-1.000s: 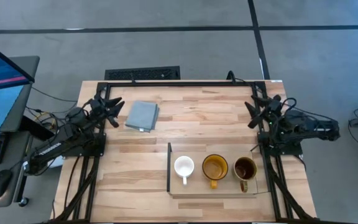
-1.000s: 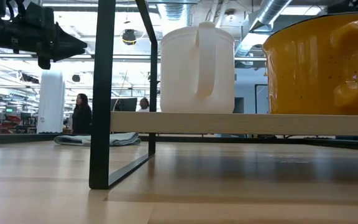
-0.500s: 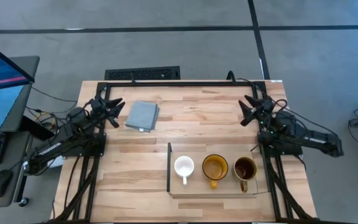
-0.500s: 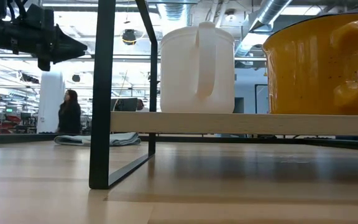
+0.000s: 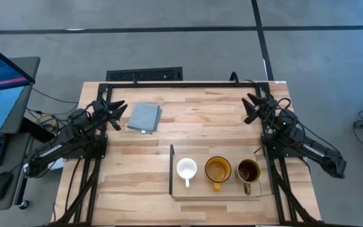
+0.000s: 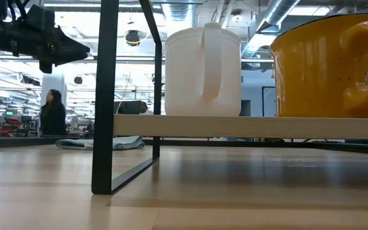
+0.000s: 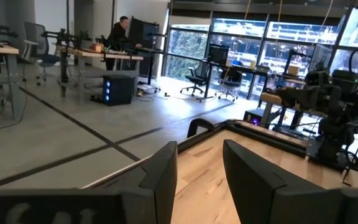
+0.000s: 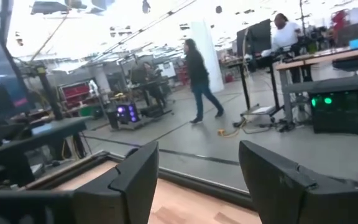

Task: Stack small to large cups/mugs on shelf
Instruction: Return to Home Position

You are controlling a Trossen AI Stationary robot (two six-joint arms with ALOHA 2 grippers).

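Three mugs stand in a row on the light-wood shelf (image 5: 200,187), bases on its board and handles toward the table's near edge: white mug (image 5: 186,168), yellow mug (image 5: 218,169), glass mug (image 5: 248,171) with a dark brown inside. The shelf's dark upright panel (image 5: 171,170) is at its left end. The low view shows the white mug (image 6: 203,70) and yellow mug (image 6: 324,67) on the board (image 6: 248,126). My left gripper (image 5: 120,113) hovers open near the far left; my right gripper (image 5: 249,108) hovers open near the far right. Both are well away from the mugs.
A folded grey-blue cloth (image 5: 144,117) lies flat on the table beside my left gripper. A dark frame (image 5: 188,84) runs along the table's far edge. Bare wood spreads between the two arms and left of the shelf. People move in the room beyond the table.
My right arm has swung its elbow toward the table's near edge, and its gripper has shifted a little toward the far-left while staying open. The mugs, shelf and left arm have kept still. A person in the room behind has walked across.
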